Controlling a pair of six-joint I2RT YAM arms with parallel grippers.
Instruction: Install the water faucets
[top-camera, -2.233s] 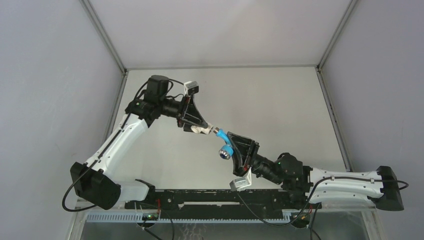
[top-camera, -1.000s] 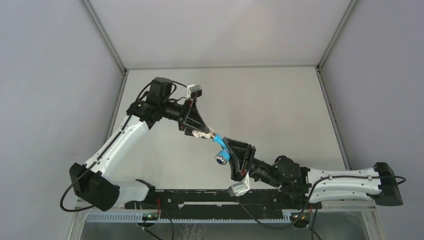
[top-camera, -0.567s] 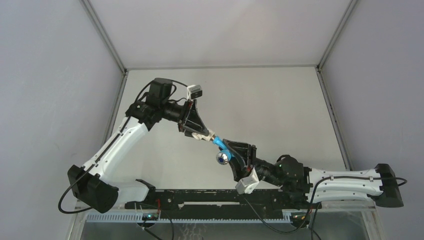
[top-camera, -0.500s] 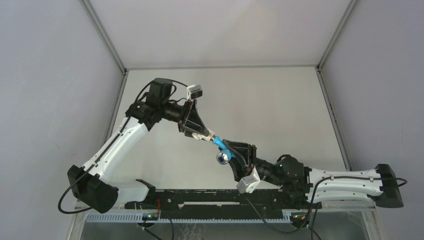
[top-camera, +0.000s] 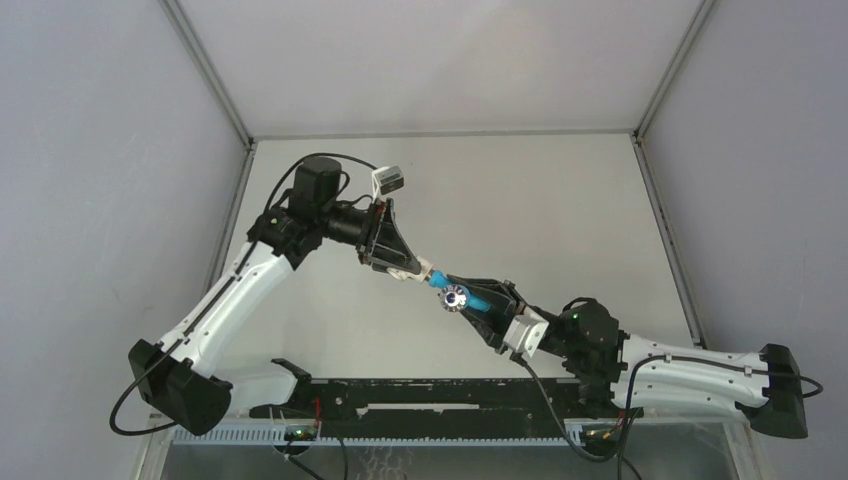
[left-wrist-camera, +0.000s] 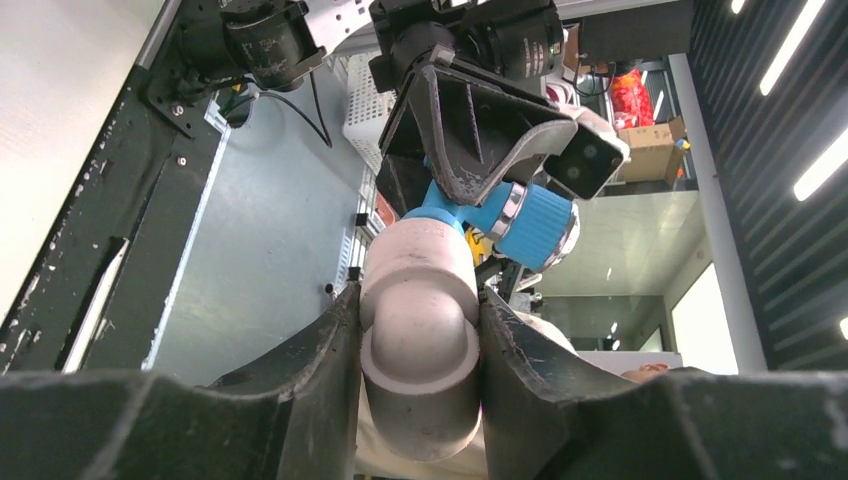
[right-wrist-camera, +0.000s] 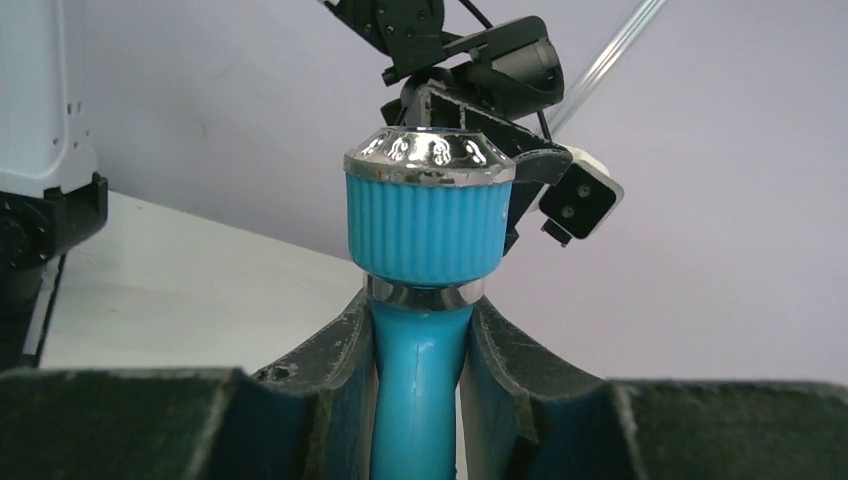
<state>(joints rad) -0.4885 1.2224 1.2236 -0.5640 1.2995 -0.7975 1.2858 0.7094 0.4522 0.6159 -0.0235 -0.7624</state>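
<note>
Blue ribbed faucet, pinched by right gripper, touches smooth white fitting pinched by left gripper.

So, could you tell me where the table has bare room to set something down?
The far half of the table along the back wall is bare, as is the strip beside the right wall. Crowded: mid-table, where the left pincer holding the white fitting meets the right pincer holding the blue faucet.

Left pincer, right pincer: both clamped, tips facing.
</note>
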